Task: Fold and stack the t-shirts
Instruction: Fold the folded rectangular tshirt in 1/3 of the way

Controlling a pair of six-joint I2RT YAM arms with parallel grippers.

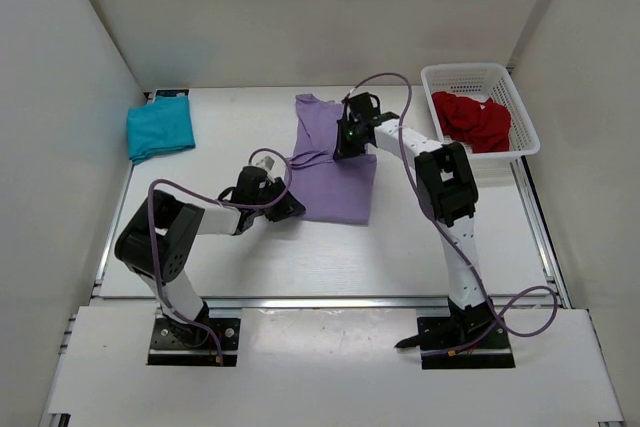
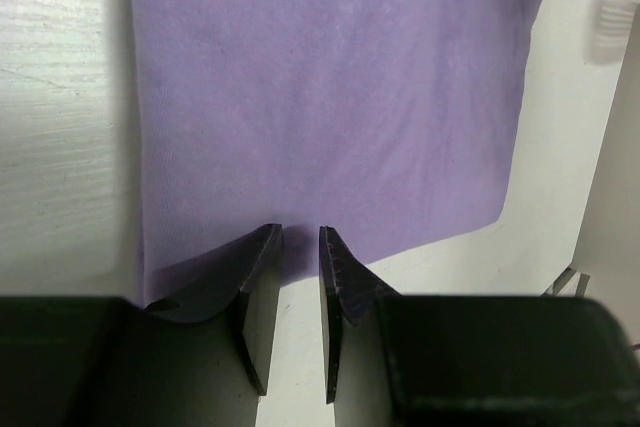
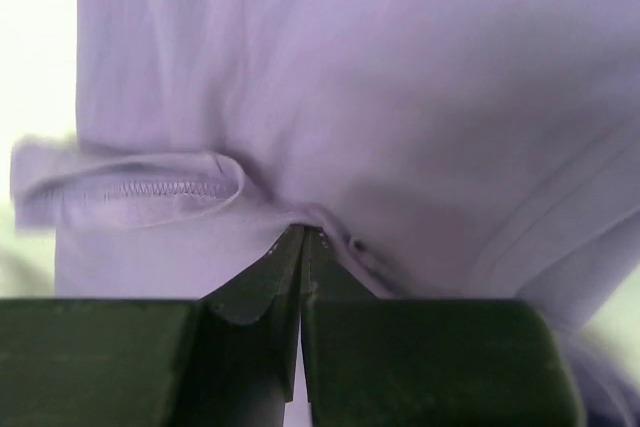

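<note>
- The purple shirt (image 1: 335, 172) lies partly folded in the middle of the table (image 1: 400, 257), collar toward the far edge, hem toward the near edge.
- The left gripper (image 1: 287, 209) sits low at the shirt's near-left corner. Its fingers (image 2: 255, 287) stand a narrow gap apart with the hem reaching between the tips; I cannot tell whether they pinch it.
- The right gripper (image 1: 348, 137) is on the upper part of the shirt, its fingers (image 3: 270, 277) pressed together on a small bunched fold of purple cloth beside a stitched sleeve edge.
- The teal shirt (image 1: 160, 130) lies folded at the far-left corner.
- The red shirt (image 1: 475, 119) is crumpled inside the white basket (image 1: 480, 72) at the far-right corner.
</note>
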